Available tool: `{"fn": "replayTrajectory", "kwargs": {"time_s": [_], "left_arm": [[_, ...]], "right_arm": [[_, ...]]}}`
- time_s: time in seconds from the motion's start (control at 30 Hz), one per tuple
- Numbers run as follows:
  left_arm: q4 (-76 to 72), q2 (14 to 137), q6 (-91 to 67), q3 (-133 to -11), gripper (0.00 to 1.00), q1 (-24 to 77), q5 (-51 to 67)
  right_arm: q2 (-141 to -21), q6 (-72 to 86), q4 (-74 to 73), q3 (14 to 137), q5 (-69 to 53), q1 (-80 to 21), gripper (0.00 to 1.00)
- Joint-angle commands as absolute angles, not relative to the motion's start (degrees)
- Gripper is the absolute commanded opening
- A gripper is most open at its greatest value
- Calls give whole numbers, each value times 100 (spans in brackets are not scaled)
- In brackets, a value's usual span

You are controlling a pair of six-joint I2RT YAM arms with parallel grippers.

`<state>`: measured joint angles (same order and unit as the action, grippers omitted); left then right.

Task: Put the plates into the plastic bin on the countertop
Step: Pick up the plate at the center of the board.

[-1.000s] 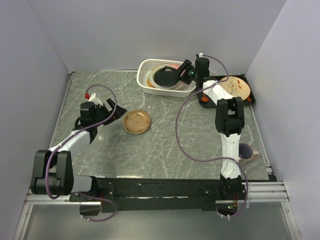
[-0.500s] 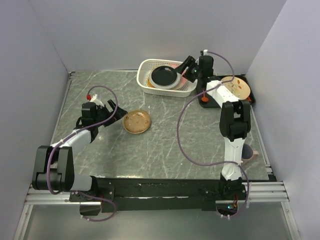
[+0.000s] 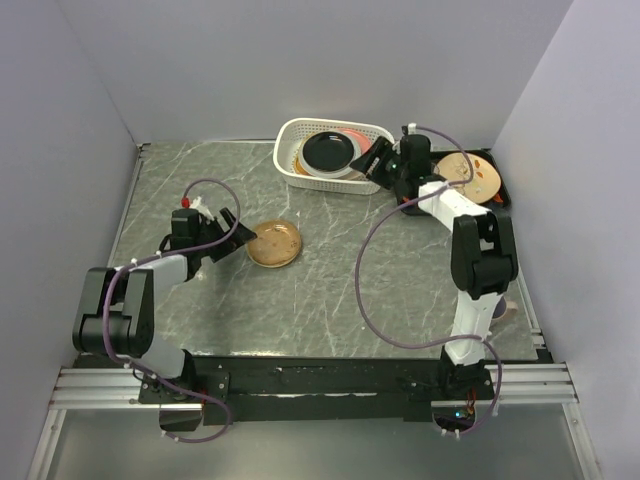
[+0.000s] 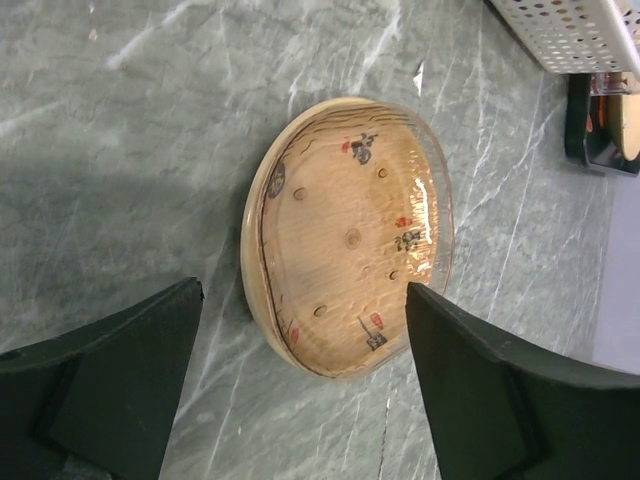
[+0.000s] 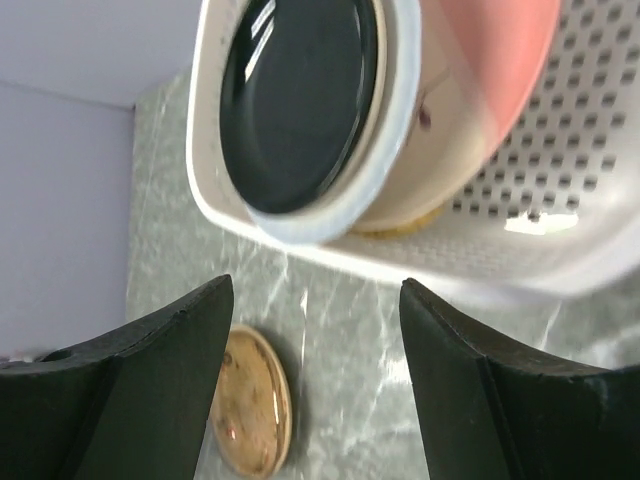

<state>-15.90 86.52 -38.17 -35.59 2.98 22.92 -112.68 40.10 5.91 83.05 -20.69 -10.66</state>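
Observation:
A tan plate with a brown rim (image 3: 274,243) lies flat on the dark marble countertop (image 3: 330,290); it fills the left wrist view (image 4: 345,235) and shows small in the right wrist view (image 5: 250,415). My left gripper (image 3: 232,232) is open just left of it, with nothing between its jaws. The white perforated bin (image 3: 290,170) at the back holds a black plate (image 3: 330,152) on a pale plate (image 5: 395,125), with a pink plate (image 5: 500,60) beside them. My right gripper (image 3: 374,163) is open and empty at the bin's right end.
A flat black tray (image 3: 500,195) at the back right carries a cream plate with red-orange leaf marks (image 3: 470,175). A cup (image 3: 497,305) stands near the right arm's base. Purple cables loop over the countertop. Walls close in the left, back and right.
My right gripper has drawn back out of the bin to the right, leaving the black plate inside. My left gripper has moved closer to the tan plate.

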Motion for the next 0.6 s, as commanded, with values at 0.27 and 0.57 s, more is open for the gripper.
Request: {"fn": "replayTrajectory", "kwargs": {"time_s": [0.27, 0.57], "left_arm": [[-2153, 9104, -3858, -3586, 69, 334, 2540], [-2364, 9703, -3937, -3639, 29, 387, 2575]], "right_arm": [[-10538, 4210, 1582, 6979, -2373, -1819, 75], [-11004, 4421, 1890, 6855, -2628, -2513, 75]]}}
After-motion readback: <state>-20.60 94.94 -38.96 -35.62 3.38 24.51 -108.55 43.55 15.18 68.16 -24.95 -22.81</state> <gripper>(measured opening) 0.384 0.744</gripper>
